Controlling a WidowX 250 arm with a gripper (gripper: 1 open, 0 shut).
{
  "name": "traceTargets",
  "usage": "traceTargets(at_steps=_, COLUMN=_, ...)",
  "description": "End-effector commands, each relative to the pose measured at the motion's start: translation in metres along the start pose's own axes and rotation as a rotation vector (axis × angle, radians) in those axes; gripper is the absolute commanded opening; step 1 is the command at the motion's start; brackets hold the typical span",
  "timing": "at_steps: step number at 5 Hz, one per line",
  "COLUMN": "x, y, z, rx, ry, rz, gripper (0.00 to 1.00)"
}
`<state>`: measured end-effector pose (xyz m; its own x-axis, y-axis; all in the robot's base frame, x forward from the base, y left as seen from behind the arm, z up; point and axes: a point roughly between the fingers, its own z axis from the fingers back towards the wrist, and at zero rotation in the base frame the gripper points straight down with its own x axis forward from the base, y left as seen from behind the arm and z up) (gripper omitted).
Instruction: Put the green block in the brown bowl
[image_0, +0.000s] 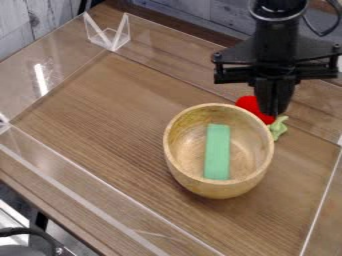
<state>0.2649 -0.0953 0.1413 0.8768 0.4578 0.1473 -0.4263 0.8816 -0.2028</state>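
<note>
The green block (218, 151) lies flat inside the brown bowl (186, 160) on the desk (94, 110). The hand (275, 108) hangs just behind the bowl's far rim, fingers closed and holding nothing, above a red round object (253, 105).

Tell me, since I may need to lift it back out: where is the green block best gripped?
Probably across its narrow width near the middle, coming straight down from above. The green block lies flat on the floor of the brown bowl, and the thick rim blocks any sideways approach. Its long sides face left and right in the picture, so the tool would straddle those.
</note>
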Motion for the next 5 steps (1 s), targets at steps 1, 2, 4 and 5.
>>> traceTargets(at_steps=1, x=0.015, y=0.002, z=0.023, rx=-0.055, ry=-0.059, rz=0.019, gripper=1.00)
traceTargets(at_steps=2, x=0.026, y=0.012, z=0.030, rx=-0.064, ry=-0.071, rz=0.047, gripper=1.00)
traceTargets(at_steps=4, x=0.053, y=0.060, z=0.031, rx=-0.047, ry=-0.136, rz=0.063, gripper=1.00)
traceTargets(at_steps=5, x=0.071, y=0.088, z=0.036, rx=-0.004, ry=-0.192, rz=0.137, gripper=1.00)
